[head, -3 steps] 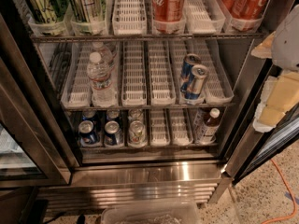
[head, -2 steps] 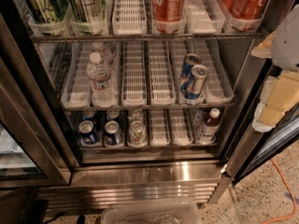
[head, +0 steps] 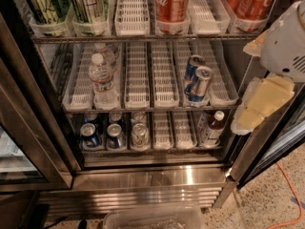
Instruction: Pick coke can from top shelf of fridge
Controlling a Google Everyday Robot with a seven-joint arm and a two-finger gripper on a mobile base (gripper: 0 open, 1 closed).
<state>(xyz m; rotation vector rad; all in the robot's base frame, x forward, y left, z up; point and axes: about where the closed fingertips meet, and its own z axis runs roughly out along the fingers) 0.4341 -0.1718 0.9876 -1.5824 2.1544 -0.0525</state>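
Claw [head: 263, 105] edged left at right of fridge [head: 152, 178], coke can [head: 171, 4] unmoved

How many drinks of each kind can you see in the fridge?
Red coke cans on the top shelf: 3
Tall green-and-silver cans: 2
Water bottles: 2
Blue-and-silver cans: 2
Bottom-shelf cans: 6
Dark bottle: 1
Total: 16
The end effector hangs at the right, in front of the fridge.
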